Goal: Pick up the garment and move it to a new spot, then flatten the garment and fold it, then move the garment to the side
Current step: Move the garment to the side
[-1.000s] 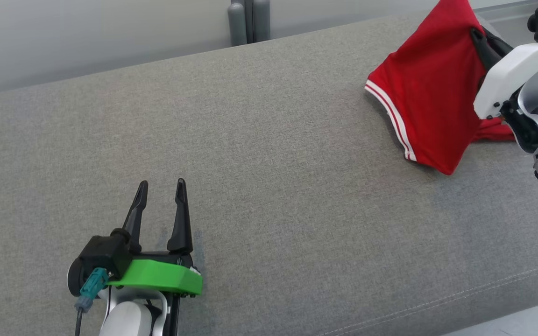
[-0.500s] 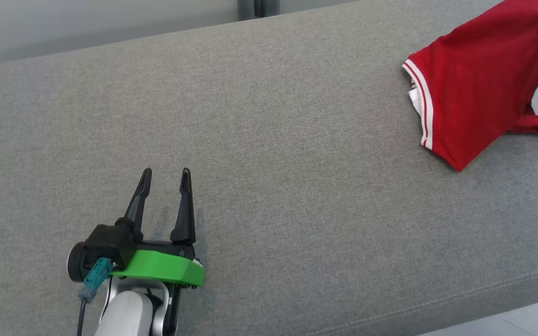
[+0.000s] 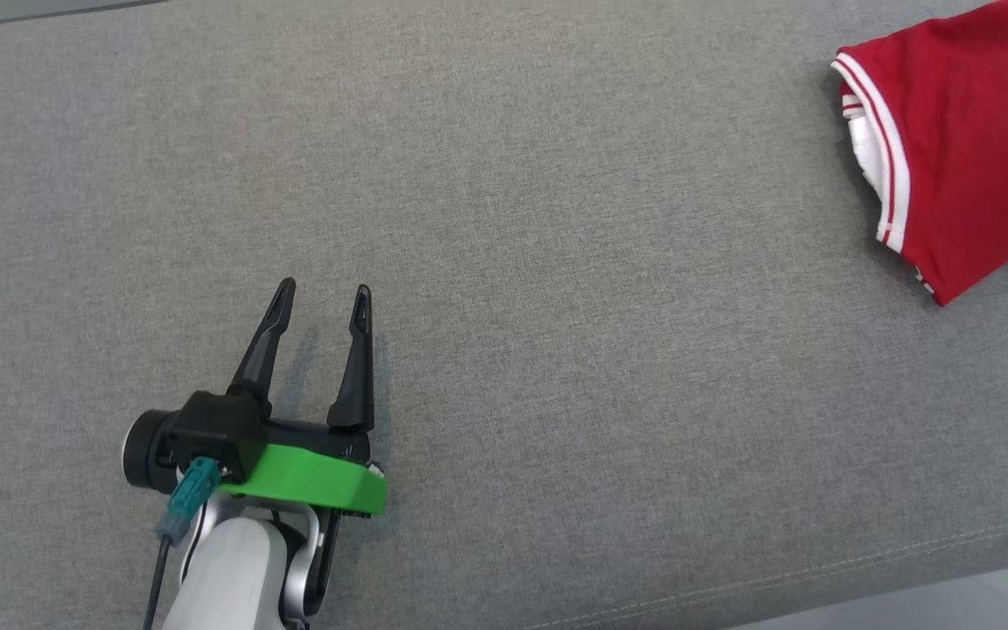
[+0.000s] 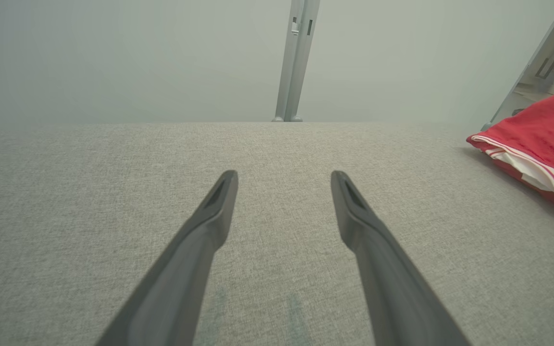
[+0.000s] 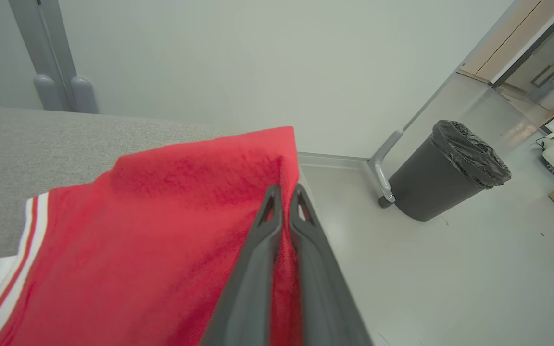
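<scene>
- At the right end of the grey surface (image 3: pixel 504 175), the red garment (image 3: pixel 968 149) is folded in flat layers and held up by one edge. Its white-striped hem (image 3: pixel 893 175) lies low, either touching the surface or just above it; I cannot tell which.
- Right jaws: closed tight on a fold near the garment's top edge, with cloth pinched between both fingers (right wrist view).
- Left jaws: wide apart and holding nothing, low over bare surface at the front left, well apart from the garment.
- Progress (judgement): the pick-up is done. The move to the side looks to be the step in hand, and the garment is not yet set down.
- Remaining: lay it down at the side and let go. Flattening and folding look done, since the garment is in folded layers.
- The move aside will likely not need the idle left jaws.
</scene>
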Robot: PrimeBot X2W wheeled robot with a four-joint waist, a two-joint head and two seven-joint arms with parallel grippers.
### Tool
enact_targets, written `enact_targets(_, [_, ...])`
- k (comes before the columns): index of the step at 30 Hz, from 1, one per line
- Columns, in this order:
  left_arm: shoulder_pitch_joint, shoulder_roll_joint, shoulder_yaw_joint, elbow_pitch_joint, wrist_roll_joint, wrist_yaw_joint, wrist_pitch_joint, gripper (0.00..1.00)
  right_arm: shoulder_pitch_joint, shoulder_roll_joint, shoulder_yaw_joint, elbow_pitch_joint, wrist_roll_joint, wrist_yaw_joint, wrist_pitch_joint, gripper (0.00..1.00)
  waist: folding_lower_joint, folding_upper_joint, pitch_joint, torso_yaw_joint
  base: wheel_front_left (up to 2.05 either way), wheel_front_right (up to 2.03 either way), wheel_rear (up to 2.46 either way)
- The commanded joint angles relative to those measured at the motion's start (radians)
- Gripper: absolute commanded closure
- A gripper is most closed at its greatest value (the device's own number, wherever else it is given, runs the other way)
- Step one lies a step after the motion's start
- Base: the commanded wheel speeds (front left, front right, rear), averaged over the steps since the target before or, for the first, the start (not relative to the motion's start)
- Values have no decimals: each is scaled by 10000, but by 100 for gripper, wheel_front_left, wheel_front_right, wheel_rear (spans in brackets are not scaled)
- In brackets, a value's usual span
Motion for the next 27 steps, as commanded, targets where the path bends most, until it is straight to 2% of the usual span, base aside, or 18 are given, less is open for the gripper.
enact_targets(1, [-206,83,-39,-113,103,-54,34,0,-199,-184,-97,361,-180,-4,-179,100,-1,0,485,257,0,0,0])
enact_targets(9, [-359,276,-175,-447,235,-12,223,0,-492,-491,-14,1216,-1225,-4,-642,100,-1,0,1002,376,0,0,0])
enact_targets(15, [-389,391,-248,-795,316,61,401,0,-712,-539,-497,1719,-1981,-5,-822,100,-1,0,1273,390,0,0,0])
enact_targets(16, [-395,397,-268,-854,332,83,441,0,-728,-585,-696,1795,-2086,-7,-830,96,-1,0,1304,383,0,0,0])
enact_targets(17, [-398,413,-283,-912,339,96,459,0,-714,-588,-852,1854,-2246,-9,-841,69,-1,0,1328,374,0,0,0])
enact_targets(18, [-399,428,-302,-969,347,88,489,0,-704,-544,-1000,1891,-2427,-9,-854,48,-1,0,1343,362,0,0,0])
enact_targets(19, [-396,441,-317,-1011,352,96,506,0,-690,-511,-1173,1903,-2581,-9,-861,0,-1,0,1348,346,0,0,0])
enact_targets(27, [-323,544,-397,-1169,313,162,618,0,-310,-208,-2568,1951,-3678,-9,-864,0,-1,0,1239,157,0,0,0])
